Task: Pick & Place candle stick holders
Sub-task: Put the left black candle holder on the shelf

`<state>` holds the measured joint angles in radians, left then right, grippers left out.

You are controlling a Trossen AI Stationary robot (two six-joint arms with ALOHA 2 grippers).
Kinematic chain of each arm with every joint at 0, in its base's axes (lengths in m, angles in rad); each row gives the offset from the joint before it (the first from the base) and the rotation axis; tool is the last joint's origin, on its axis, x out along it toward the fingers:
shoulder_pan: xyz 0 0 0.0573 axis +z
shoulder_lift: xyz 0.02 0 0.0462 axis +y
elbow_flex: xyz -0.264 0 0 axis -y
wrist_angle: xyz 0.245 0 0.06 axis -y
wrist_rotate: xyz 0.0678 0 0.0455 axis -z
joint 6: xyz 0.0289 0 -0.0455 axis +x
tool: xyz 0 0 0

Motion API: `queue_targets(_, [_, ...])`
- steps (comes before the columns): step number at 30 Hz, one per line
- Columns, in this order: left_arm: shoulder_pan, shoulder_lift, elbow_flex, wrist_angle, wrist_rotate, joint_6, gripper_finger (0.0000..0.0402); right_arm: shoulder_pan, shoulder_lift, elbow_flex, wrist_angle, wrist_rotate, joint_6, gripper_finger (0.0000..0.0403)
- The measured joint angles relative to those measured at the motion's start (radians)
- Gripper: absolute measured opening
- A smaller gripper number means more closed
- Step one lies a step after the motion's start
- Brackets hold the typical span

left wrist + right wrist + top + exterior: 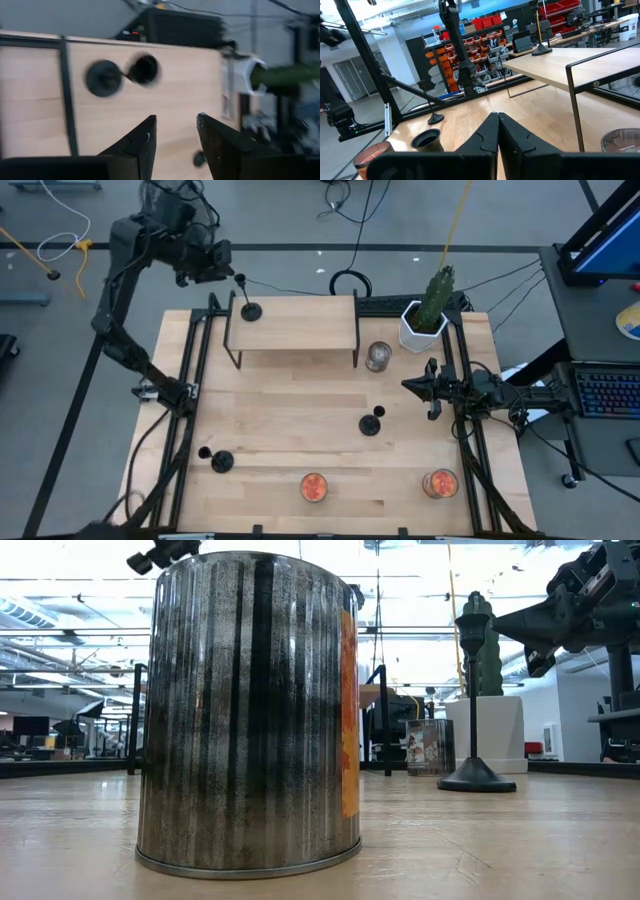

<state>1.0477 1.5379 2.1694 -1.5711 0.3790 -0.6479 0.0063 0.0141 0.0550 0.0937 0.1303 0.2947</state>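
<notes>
Table [300,450]: pale wood planks, smooth, matt, fine grain; raised shelf [300,315]: the same pale wood on thin dark metal legs; candle stick holders [371,423]: black, matt, apparently metal; orange-filled jars [313,487]: clear ribbed glass, glossy; silvery jar [378,357]: clear glass, reflective; plant pot [413,330]: white, smooth; gripper fingers [145,145]: dark matt plastic.

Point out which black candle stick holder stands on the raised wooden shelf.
The black candle stick holder at the wooden shelf's left end, below the open left pincer. The other two stand lower on the table: mid-table and front-left.
</notes>
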Motion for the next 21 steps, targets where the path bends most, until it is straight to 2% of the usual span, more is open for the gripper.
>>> queue_targets(4, [-0.077,-0.071,0.000,0.000,0.017,-0.015,0.0150,0.000,0.000,0.000,0.000,0.000,0.000,0.0000])
queue_targets(10, [-0.276,-0.162,0.000,0.000,0.048,-0.122,0.0150,0.000,0.000,0.000,0.000,0.000,0.000,0.0000])
queue_targets(16, [-0.548,-0.221,-0.034,0.000,-0.091,-0.363,0.0150,0.000,0.000,0.000,0.000,0.000,0.000,0.0000])
queue_targets(21, [-0.777,-0.232,-0.100,0.000,-0.127,-0.464,0.0149,0.000,0.000,0.000,0.000,0.000,0.000,0.0000])
